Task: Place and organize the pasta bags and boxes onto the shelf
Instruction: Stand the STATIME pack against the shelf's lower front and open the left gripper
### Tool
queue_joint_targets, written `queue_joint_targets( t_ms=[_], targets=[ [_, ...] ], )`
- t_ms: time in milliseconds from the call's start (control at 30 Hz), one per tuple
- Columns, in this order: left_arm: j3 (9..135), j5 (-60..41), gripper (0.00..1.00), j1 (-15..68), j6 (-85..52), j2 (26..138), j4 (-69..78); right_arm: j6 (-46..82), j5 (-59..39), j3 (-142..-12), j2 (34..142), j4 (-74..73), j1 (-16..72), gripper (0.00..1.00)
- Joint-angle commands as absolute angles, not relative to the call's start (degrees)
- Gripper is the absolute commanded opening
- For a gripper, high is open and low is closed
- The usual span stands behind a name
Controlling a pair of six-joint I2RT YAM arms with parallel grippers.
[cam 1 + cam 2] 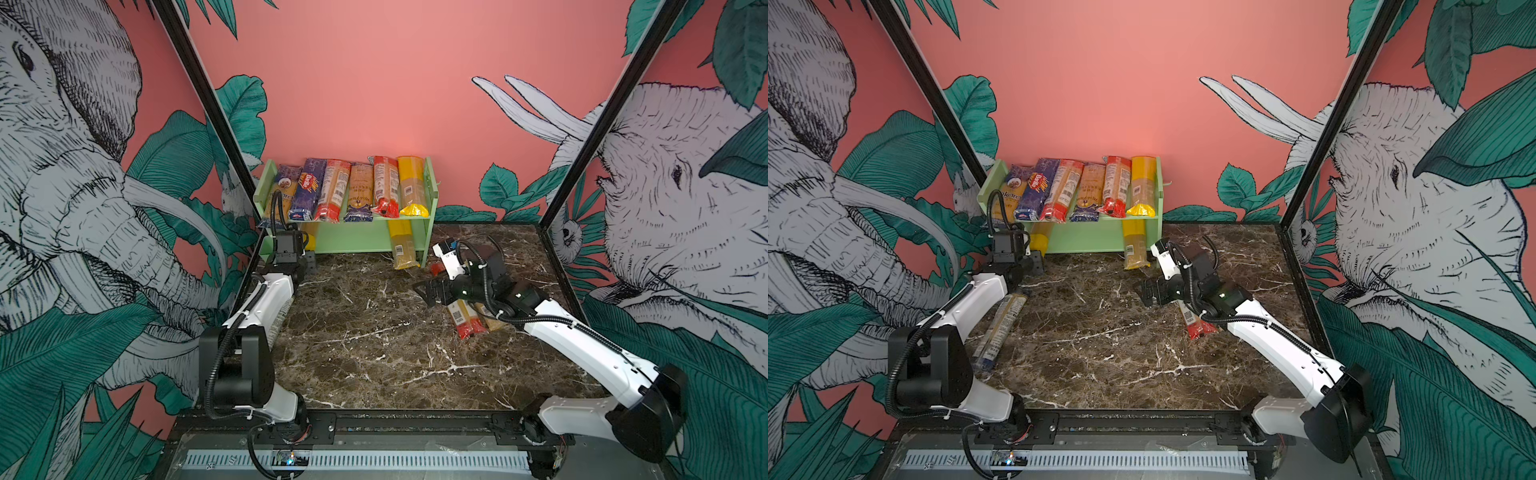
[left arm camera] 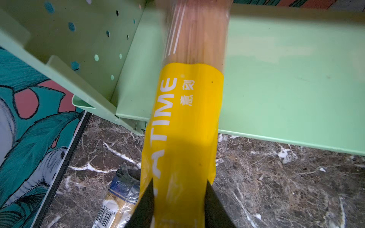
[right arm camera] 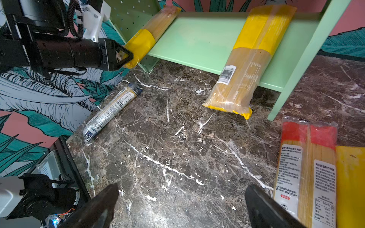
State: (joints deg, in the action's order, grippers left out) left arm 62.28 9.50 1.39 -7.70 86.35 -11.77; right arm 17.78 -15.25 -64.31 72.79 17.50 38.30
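The mint-green shelf stands at the back of the marble table. Several pasta packs lie side by side on its upper tier. My left gripper is shut on the end of a yellow-ended pack, whose far part rests on the lower tier at its left side. A second yellow-ended pack leans out of the lower tier on the right. My right gripper hangs open over bare marble.
One red-ended pack and a yellow one lie on the table under my right arm. A dark blue-ended pack lies by the left wall beneath my left arm. Printed walls close in both sides.
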Motion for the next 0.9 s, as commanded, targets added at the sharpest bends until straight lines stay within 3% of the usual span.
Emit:
queue_joint_targets(
  t_ms=[0,300,567,667,867],
  targets=[
    [64.2,13.9,0.13,0.9,-7.9,87.5,-13.5,17.6,-14.9,-65.4,73.0,16.8,38.1,0.99],
    [65.5,16.7,0.07,0.3,-6.9,89.1,-13.5,17.5,-14.9,-65.9,73.5,17.0,38.1,0.99],
    [66.5,17.7,0.12,-1.0,-5.8,89.3,-14.1,17.2,-14.8,-66.2,74.0,17.3,38.1,0.99],
    [66.2,17.2,0.20,-2.0,-5.7,88.9,-14.0,17.1,-15.0,-66.1,73.9,17.2,38.1,0.99],
    [66.4,16.2,0.56,-2.3,-5.5,88.6,-14.2,17.1,-15.0,-65.7,73.8,17.0,38.0,0.99]
  ],
)
